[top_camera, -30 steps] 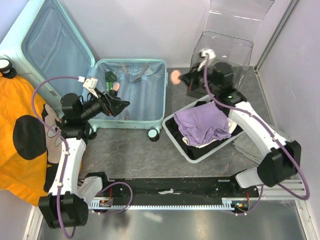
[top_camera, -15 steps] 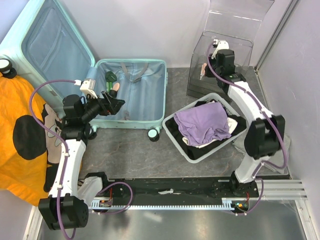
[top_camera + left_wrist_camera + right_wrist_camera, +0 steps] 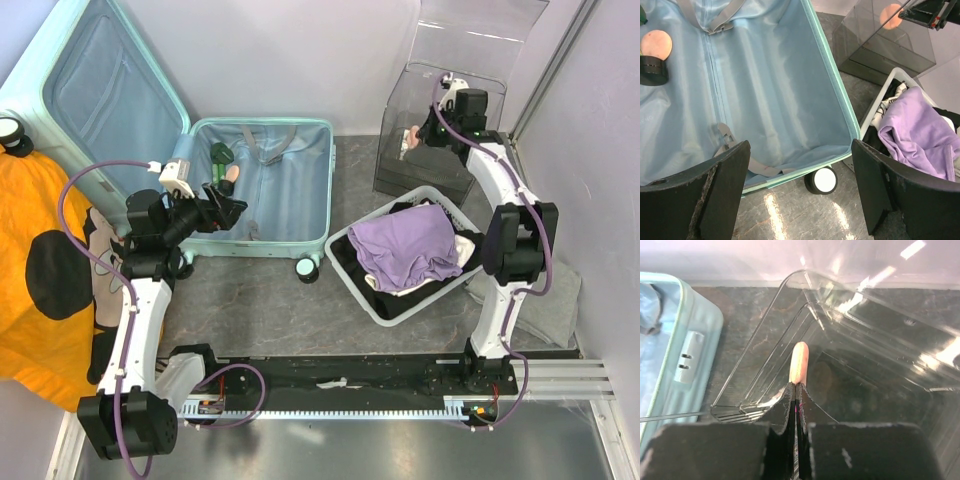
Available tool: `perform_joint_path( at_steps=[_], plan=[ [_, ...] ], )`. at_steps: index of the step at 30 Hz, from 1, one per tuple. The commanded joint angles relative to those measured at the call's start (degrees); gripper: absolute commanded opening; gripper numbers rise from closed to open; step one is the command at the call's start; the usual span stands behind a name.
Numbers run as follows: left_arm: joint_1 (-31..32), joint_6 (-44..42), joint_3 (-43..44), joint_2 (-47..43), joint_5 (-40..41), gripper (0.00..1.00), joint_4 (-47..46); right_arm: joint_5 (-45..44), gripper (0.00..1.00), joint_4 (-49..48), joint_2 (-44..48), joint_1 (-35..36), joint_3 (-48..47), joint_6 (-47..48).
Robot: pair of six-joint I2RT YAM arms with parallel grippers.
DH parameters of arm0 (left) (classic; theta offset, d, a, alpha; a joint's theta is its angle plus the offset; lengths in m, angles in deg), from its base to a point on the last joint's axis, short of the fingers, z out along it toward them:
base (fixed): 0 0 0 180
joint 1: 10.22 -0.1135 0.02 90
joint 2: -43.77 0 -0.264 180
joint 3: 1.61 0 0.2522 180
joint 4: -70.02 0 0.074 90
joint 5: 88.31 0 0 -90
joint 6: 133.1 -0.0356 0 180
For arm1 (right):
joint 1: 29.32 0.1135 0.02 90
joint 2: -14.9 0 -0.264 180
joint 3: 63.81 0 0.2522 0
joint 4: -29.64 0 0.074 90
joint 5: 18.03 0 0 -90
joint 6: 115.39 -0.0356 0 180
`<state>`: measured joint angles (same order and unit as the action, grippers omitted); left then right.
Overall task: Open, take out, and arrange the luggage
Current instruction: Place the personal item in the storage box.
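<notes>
Peach disc (image 3: pixel 799 362) half hidden by right end effector (image 3: pixel 795 386)

Most of the luggage (image 3: pixel 290 190) lining lies bare, so I have room to reach in through its middle and right side. Only a black pot with a peach top (image 3: pixel 654 55) and a green item (image 3: pixel 220 152) crowd its far-left corner. The raised lid (image 3: pixel 100 90) walls off the far left. A narrow strip of desk (image 3: pixel 335 290) runs between the luggage and the white basket (image 3: pixel 355 280), which is heaped with purple cloth (image 3: pixel 405 245). My right arm (image 3: pixel 492 168), with a peach piece (image 3: pixel 799 362) in its jaws, blocks the clear box (image 3: pixel 470 70) at the far-right corner.
</notes>
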<state>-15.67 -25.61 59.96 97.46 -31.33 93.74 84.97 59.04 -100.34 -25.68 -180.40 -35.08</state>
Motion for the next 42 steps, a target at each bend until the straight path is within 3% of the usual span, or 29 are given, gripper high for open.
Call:
perform_joint_path(
  at_steps=[1, 5, 11, 18, 22, 25, 26, 30, 35, 42],
  plan=[
    [-0.35, -2.2, 0.35, 0.18, 0.85, 0.89, -0.46, 10.73, 0.0, 2.19, -4.46, -1.53, -5.97, -2.35],
    [-0.35, -2.03, 0.26, 0.1, 0.93, 0.89, -0.46, 16.08, 0.0, 4.4, -7.19, -1.53, -8.71, -2.61],
    [-0.35, -1.85, 0.18, 0.1, 0.67, 0.89, -0.64, 17.33, 0.0, 4.92, -7.98, -1.53, -8.36, -3.05],
    [-0.35, -1.41, 0.0, 0.1, -0.03, 0.88, -0.99, 15.05, 0.0, 8.08, -9.12, -0.39, -9.58, -1.04],
    [-0.35, -1.41, -0.09, 0.01, 0.06, 0.88, -1.08, 8.13, 0.0, 12.83, -9.83, 0.84, -12.13, 0.2],
    [-0.35, -1.5, -0.09, -0.08, -0.03, 0.88, -0.99, 6.26, 0.15, 13.63, -9.3, 1.11, -12.22, 0.64],
    [-0.35, -1.5, -0.09, -0.08, 0.06, 0.88, -0.99, 5.99, 0.29, 13.63, -8.69, 1.02, -12.22, 0.73],
    [-0.35, -1.5, -0.17, -0.34, 0.06, 0.88, -0.99, 4.32, 0.55, 13.8, -7.11, 1.11, -11.87, 0.99],
    [-0.35, -1.5, -0.18, -0.61, 0.14, 0.88, -1.08, 2.48, 0.68, 13.37, -4.91, 1.2, -11.87, 1.17],
    [-0.35, -1.59, -0.35, -0.87, 0.49, 0.89, -0.99, -3.05, 0.74, 10.99, -0.34, 1.28, -9.85, -0.06]
  ],
)
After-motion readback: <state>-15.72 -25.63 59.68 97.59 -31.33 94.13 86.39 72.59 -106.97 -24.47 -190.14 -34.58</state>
